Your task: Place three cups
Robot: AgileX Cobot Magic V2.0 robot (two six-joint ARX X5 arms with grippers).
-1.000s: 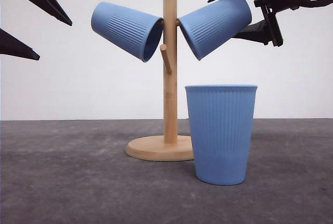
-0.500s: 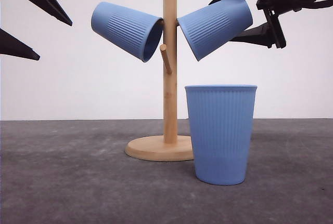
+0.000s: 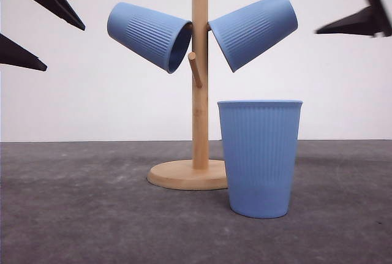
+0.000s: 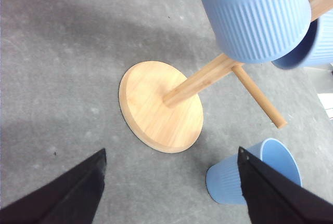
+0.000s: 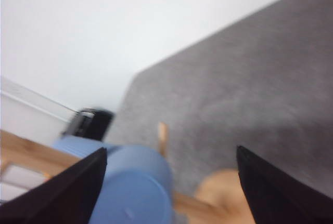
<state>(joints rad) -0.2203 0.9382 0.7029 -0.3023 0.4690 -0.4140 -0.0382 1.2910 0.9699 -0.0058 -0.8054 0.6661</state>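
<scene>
Two light-blue ribbed cups hang tilted on the wooden rack (image 3: pixel 199 111), one to its left (image 3: pixel 149 36) and one to its right (image 3: pixel 253 30). A third cup (image 3: pixel 260 157) stands upright on the table, in front of the rack's round base and to its right. My left gripper (image 3: pixel 65 49) is open at the upper left, apart from the left cup. Open and holding nothing, my right gripper (image 3: pixel 305 13) hovers at the upper right, just clear of the right cup's base. The left wrist view has the open left gripper (image 4: pixel 171 151) facing the rack base (image 4: pixel 151 104), the hanging cups (image 4: pixel 255 11) and the standing cup (image 4: pixel 270 161). In the blurred right wrist view, a cup (image 5: pixel 130 187) lies beyond the open right gripper (image 5: pixel 171 149).
A bare wooden peg (image 3: pixel 195 69) sticks out from the front of the post, below the two hanging cups. Grey table surface (image 3: pixel 79 215) stretches to the left of the rack and in front of it. Behind is a white wall.
My right gripper has drawn back to the right, away from the right-hand hanging cup, which stays on its peg. The left gripper and the other cups have not moved.
</scene>
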